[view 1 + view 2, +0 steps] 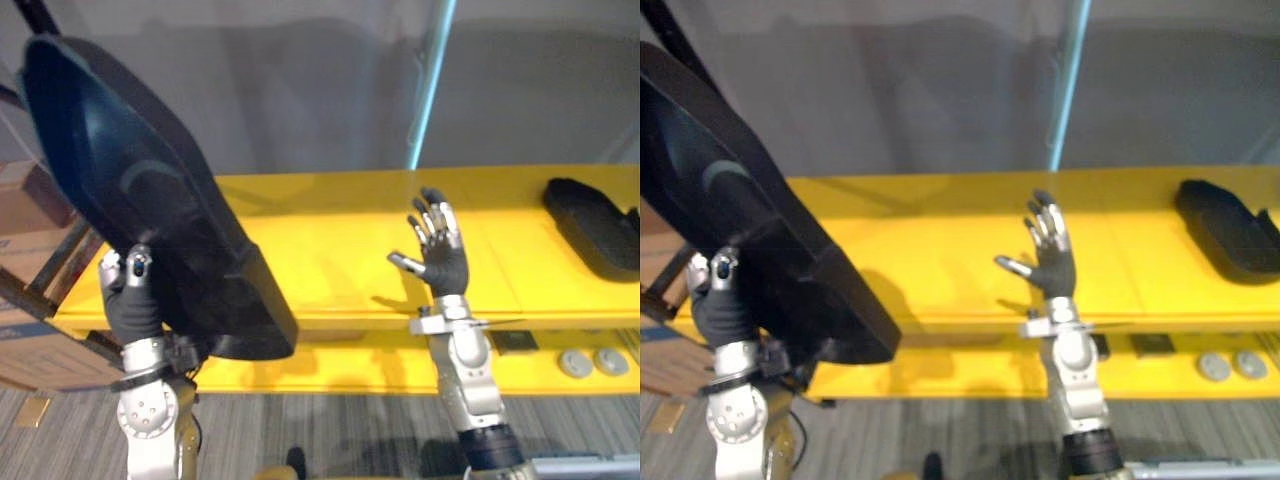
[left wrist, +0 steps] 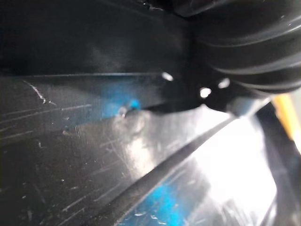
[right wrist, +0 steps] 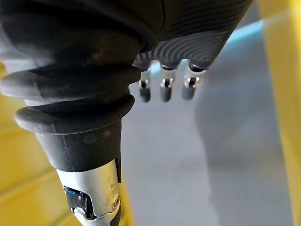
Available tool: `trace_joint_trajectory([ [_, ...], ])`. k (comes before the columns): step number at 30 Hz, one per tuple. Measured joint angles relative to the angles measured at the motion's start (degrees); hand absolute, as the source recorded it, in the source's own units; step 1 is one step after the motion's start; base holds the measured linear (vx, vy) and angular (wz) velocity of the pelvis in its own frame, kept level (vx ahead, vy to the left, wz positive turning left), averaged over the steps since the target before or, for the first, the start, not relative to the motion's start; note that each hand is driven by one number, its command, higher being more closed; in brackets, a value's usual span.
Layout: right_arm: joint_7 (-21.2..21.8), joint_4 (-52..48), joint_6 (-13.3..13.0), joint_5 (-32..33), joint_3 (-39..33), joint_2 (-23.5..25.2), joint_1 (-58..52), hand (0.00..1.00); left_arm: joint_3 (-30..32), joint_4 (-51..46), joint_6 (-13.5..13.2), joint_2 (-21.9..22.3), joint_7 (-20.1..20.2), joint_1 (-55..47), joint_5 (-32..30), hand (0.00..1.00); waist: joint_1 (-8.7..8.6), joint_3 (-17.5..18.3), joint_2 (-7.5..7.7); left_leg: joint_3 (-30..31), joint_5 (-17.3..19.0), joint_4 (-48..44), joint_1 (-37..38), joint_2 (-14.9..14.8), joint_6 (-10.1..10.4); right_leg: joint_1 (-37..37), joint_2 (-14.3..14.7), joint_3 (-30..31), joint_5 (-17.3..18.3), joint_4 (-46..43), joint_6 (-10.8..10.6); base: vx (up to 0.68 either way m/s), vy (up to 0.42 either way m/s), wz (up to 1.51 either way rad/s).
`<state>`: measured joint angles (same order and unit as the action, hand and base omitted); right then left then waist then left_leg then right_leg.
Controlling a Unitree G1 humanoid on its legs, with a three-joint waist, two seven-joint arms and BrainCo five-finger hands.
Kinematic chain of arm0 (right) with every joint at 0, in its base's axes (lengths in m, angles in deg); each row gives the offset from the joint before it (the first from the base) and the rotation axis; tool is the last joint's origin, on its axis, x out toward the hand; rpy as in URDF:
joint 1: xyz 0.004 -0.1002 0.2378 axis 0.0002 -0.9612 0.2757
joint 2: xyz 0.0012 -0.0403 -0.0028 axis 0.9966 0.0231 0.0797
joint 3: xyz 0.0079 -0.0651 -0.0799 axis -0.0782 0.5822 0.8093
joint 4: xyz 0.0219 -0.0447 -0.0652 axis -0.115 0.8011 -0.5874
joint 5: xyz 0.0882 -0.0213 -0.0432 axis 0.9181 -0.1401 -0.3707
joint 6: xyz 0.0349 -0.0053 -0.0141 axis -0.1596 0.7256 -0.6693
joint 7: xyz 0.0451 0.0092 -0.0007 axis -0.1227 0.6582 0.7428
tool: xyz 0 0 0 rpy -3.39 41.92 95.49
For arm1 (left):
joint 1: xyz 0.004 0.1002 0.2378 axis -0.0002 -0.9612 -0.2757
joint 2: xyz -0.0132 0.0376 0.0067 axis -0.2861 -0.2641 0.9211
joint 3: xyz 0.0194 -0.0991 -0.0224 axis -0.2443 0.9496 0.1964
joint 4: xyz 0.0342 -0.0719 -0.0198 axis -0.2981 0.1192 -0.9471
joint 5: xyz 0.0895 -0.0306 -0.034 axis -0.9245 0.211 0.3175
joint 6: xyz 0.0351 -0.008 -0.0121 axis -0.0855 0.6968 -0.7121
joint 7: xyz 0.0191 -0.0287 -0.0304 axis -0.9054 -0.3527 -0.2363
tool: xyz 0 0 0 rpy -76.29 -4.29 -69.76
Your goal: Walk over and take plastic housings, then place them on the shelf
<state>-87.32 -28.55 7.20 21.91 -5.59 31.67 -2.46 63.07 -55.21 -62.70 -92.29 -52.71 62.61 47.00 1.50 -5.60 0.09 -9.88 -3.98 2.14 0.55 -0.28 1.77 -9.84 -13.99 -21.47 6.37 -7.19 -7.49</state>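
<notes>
Left hand (image 1: 130, 300): raised at the left end of the yellow shelf (image 1: 330, 250), carrying the large housing (image 1: 150, 190). The thumb (image 1: 138, 263) lies on the near face of the part and pinches its lower edge. The remaining fingers are hidden behind the part, so their position cannot be told. In the left wrist view, the scratched black surface of the part sits directly against the hand.

Large housing: black plastic, held clear of the shelf top and tilted. Its upper end leans away over the left end of the shelf. Its lower corner overlaps the front edge of the shelf, and contact there cannot be told.

Right hand (image 1: 437, 250): upright over the middle of the shelf, near the front edge. Fingers straight and spread, thumb out to the side, nothing held.

Second housing (image 1: 590, 225): black plastic, lying flat at the right end of the shelf, well apart from both hands.

Lower level, right end: two grey discs (image 1: 595, 362), side by side.

Off the left end of the shelf: cardboard boxes (image 1: 30, 200).
</notes>
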Motion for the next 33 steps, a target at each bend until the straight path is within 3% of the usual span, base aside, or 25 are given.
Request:
trace_joint_trajectory([
  [7, -4.1, -0.5, 0.1, -2.6, -1.6, 0.9, -2.7, 0.00, -0.2, 0.1, 0.6, -0.7, 5.3, 2.4, 0.3, 1.00, -2.26, 0.1, 0.12, -2.3, -1.0, 2.8, 0.4, -0.1, -0.1, 1.8, 0.3, 2.5, -0.4, 1.1, -0.1, -0.01, 0.019, -0.18],
  [12, -4.9, -2.8, 0.2, -2.4, -4.2, 0.8, -3.9, 0.00, -0.8, 0.1, 0.9, -1.2, 5.6, 5.0, 0.0, 1.00, -2.76, 0.0, -0.04, -3.2, -1.3, 2.9, 0.4, -0.5, 0.3, 2.1, 1.0, 3.2, -0.5, 2.1, -0.1, -0.01, 0.000, -0.11],
  [16, -4.8, -2.8, 0.2, -2.4, -5.3, 0.6, -3.9, 0.00, -1.2, 0.4, 3.7, -2.8, 4.0, 5.9, -0.1, 1.00, -3.85, 0.1, -0.18, -3.7, -1.7, 2.9, 0.3, -1.2, 0.7, 2.3, 1.7, 4.2, -0.9, 2.7, -0.2, -0.01, -0.010, -0.08],
  [22, -4.9, -3.5, 1.5, -2.4, -5.2, 0.6, -3.9, 0.00, -2.2, 5.2, 8.1, -2.9, 3.8, 8.9, -2.7, 1.00, -4.17, 0.1, -0.27, -5.1, -1.9, 2.9, 0.3, -1.5, 0.5, 3.1, 1.9, 5.6, -1.8, 3.1, -0.1, -0.02, 0.018, -0.13],
  [24, -4.0, -5.3, 1.8, -2.3, -4.6, 0.6, -4.4, 0.00, -2.2, 9.3, 10.4, -3.6, 3.5, 12.6, -2.7, 1.00, -4.42, 0.0, -0.48, -6.0, -2.0, 2.9, 0.3, -1.7, 0.4, 3.7, 2.0, 6.4, -2.0, 3.0, -0.1, -0.05, 0.041, -0.20],
  [28, 0.1, -8.1, 3.1, -1.2, -3.4, 0.6, -8.0, 0.00, -2.3, 24.4, 13.8, -9.8, -0.7, 23.9, -2.7, 1.00, -6.15, -0.3, -0.97, -8.2, -2.1, 2.9, 0.8, -2.3, 0.5, 5.0, 2.4, 8.9, -2.3, 3.0, 0.1, -0.05, 0.029, -0.30],
  [30, 3.9, -9.6, 4.6, 1.5, -2.2, 0.6, -11.8, 0.00, -1.7, 35.5, 16.2, -14.0, -4.8, 31.8, -1.4, 1.00, -8.68, -0.5, -1.30, -10.4, -2.1, 2.9, 0.9, -2.7, 0.5, 6.3, 2.7, 11.3, -2.6, 3.2, 0.5, -0.05, 0.030, -0.52],
  [33, 7.7, -9.6, 6.9, 2.6, -1.7, 0.5, -15.9, 0.00, -1.6, 44.4, 17.9, -16.6, -6.5, 38.9, 1.3, 1.00, -11.13, -0.6, -1.46, -12.8, -2.1, 2.9, 0.9, -3.1, 0.5, 7.8, 3.1, 13.9, -3.5, 3.5, 0.5, -0.02, 0.031, -0.44],
])
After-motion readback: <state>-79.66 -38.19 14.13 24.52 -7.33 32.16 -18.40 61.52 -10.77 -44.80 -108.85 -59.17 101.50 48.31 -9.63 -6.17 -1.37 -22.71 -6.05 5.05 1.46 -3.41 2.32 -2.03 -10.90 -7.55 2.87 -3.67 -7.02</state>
